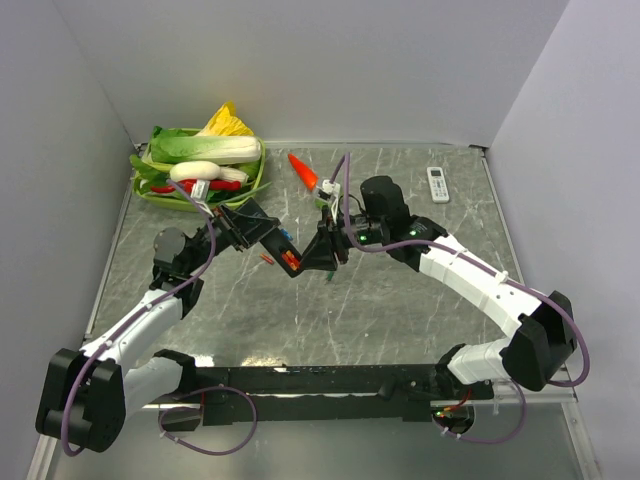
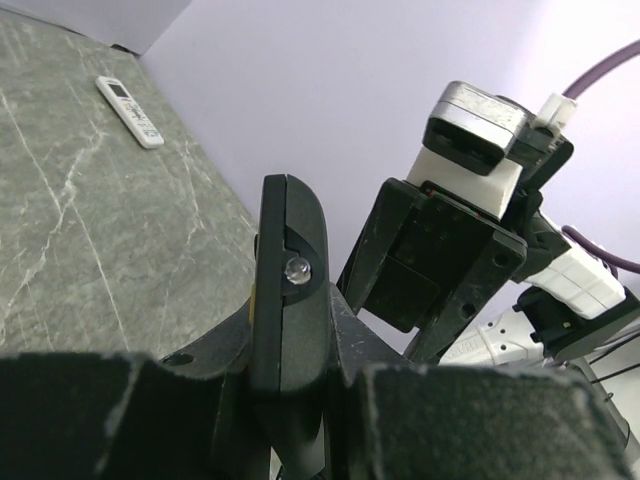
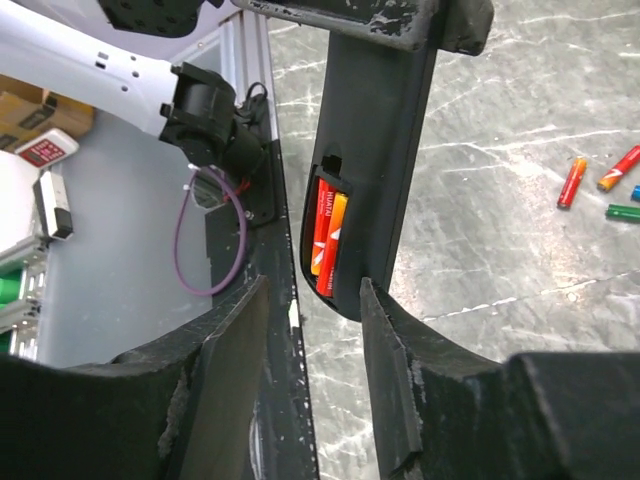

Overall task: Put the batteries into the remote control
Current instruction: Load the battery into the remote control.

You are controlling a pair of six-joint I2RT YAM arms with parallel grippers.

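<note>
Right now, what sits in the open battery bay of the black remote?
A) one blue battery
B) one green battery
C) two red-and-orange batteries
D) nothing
C: the right wrist view shows two red-and-orange batteries side by side in the bay of the black remote; the green battery lies loose on the table.

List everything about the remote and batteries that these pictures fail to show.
- Slim black remote control: button face unseen; left wrist view shows only its edge, right wrist view its back.
- Its upper end: covered by the left tool in the right wrist view.
- Red and orange batteries inside it: partly behind the compartment wall; lettering blurred.
- Loose coloured batteries: three cut by the right wrist view's right edge.
</note>
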